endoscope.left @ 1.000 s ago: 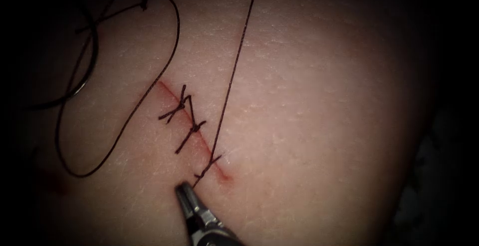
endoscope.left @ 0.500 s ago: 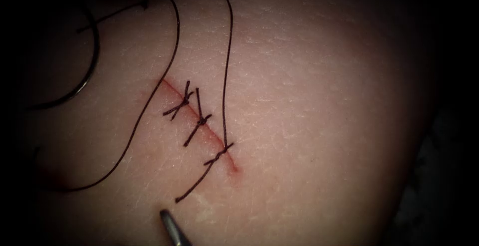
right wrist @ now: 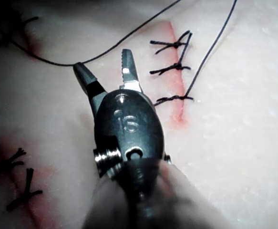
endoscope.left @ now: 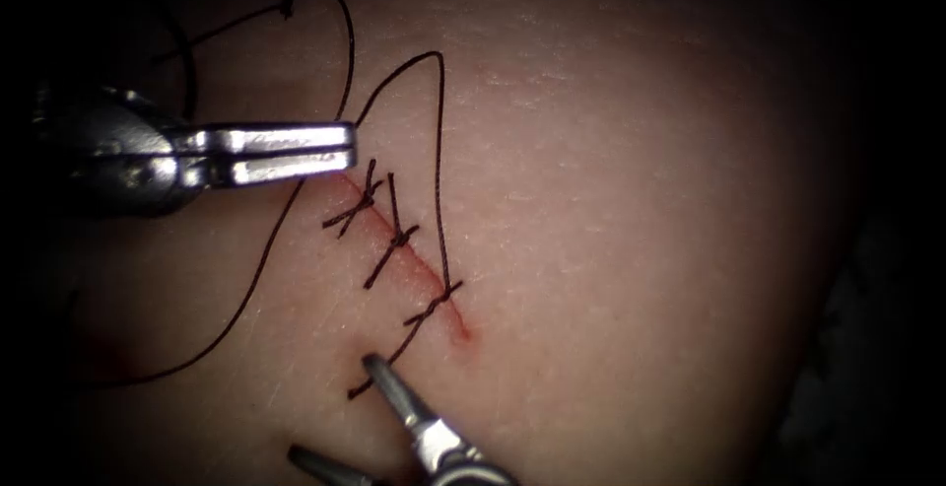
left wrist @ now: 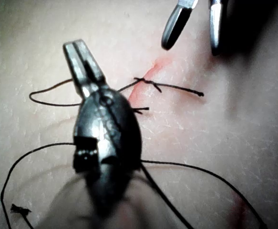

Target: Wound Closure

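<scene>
material: pale pork tissue (endoscope.left: 631, 210), lit at the middle, dark at the edges
cut (endoscope.left: 419, 274): slanted, running from upper left down to lower right, crossed by three dark stitches
red fluid (endoscope.left: 459, 333): small spot at the lower end of the cut
lowest stitch (endoscope.left: 434, 304): knotted on the cut, short tail lying out to the lower left, close to the right claw's upper jaw
thread (endoscope.left: 439, 171): rising from the lowest stitch on the right of the cut, arching over and coming down to the left claw's tip; another long strand sweeping in a wide curve over the tissue left of the cut
left claw (endoscope.left: 350, 148): in from the left, level, jaws pressed together, pinching the thread at the very tip, just beside the upper end of the cut; same grip seen from the left wrist (left wrist: 77, 47)
right claw (endoscope.left: 330, 405): in from below, jaws spread, holding nothing, just left of the cut's lower end; spread too in its own wrist view (right wrist: 101, 59)
writing: stamped mark on the right tool's body (right wrist: 129, 124), reading like "S"
needle (endoscope.left: 187, 82): thicker dark arc, probably this, lying on the tissue well left of the cut, partly hidden behind the left tool, in neither claw; whether it enters the tissue cannot be told
</scene>
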Controlling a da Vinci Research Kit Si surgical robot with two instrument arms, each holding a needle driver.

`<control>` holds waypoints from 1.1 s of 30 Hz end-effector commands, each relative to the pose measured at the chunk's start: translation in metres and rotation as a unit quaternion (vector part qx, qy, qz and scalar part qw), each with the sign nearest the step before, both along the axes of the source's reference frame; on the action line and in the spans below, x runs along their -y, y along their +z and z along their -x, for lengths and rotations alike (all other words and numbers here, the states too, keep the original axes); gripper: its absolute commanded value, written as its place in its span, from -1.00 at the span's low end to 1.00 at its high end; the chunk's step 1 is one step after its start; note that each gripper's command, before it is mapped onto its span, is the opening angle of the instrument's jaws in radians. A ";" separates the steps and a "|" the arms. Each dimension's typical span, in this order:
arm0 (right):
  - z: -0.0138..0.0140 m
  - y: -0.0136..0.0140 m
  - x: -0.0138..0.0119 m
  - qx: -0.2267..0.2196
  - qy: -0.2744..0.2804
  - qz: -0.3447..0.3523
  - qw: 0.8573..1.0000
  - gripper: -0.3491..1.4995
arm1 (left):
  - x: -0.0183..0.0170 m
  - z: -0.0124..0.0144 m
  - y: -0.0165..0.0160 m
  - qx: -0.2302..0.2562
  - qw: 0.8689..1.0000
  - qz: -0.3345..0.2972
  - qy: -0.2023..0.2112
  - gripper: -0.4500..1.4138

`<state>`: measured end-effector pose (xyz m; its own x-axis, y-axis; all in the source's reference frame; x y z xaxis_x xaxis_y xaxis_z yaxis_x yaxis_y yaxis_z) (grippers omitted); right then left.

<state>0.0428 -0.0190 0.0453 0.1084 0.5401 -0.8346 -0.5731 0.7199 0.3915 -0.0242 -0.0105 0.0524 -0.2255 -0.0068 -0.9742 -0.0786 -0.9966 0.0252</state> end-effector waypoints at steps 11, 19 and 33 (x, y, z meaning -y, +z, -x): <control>0.0011 0.0053 -0.0050 -0.044 -0.064 0.001 0.997 -1.00 | 0.0053 0.0007 0.0017 0.069 0.996 -0.056 0.019 -1.00; 0.0000 0.0079 -0.0085 -0.038 -0.080 0.000 0.996 -1.00 | 0.0069 -0.0001 0.0024 0.097 0.989 -0.109 0.033 -1.00; -0.0007 0.0099 -0.0118 -0.206 -0.039 -0.023 0.978 -1.00 | 0.0083 -0.0016 0.0052 0.086 0.983 -0.161 0.022 -1.00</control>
<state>0.0422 -0.0068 0.0548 -0.1957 0.5834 -0.7882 -0.2940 0.7319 0.6147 -0.0222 -0.0180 0.0575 -0.0663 0.3040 -0.9504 -0.0110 -0.9526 -0.3039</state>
